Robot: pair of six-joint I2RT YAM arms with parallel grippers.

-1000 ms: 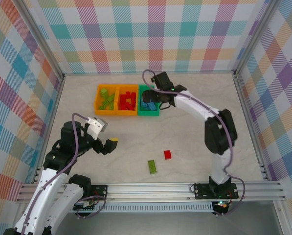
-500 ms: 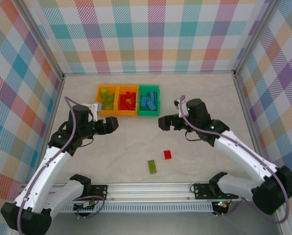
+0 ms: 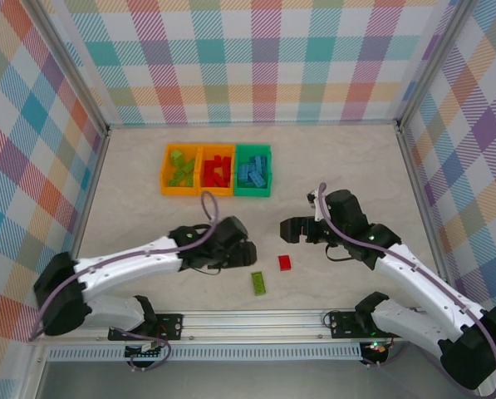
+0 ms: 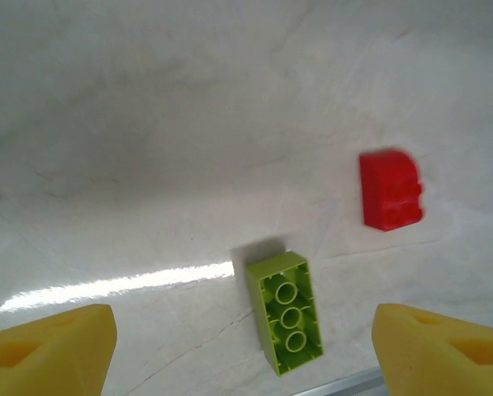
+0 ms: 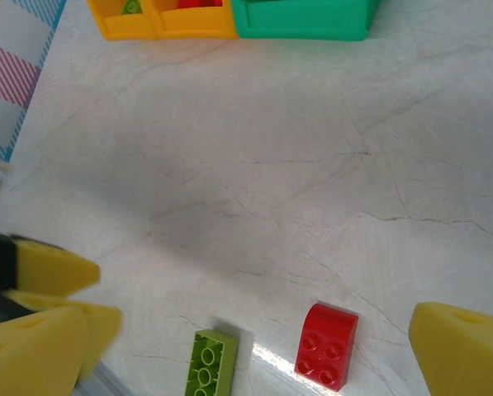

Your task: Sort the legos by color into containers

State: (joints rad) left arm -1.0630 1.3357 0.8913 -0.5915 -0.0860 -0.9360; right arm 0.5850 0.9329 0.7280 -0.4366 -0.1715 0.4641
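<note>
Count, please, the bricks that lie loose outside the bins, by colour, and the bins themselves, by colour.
Loose red brick: 1
Loose lime green brick: 1
Orange bins: 2
Green bin: 1
Total: 5
</note>
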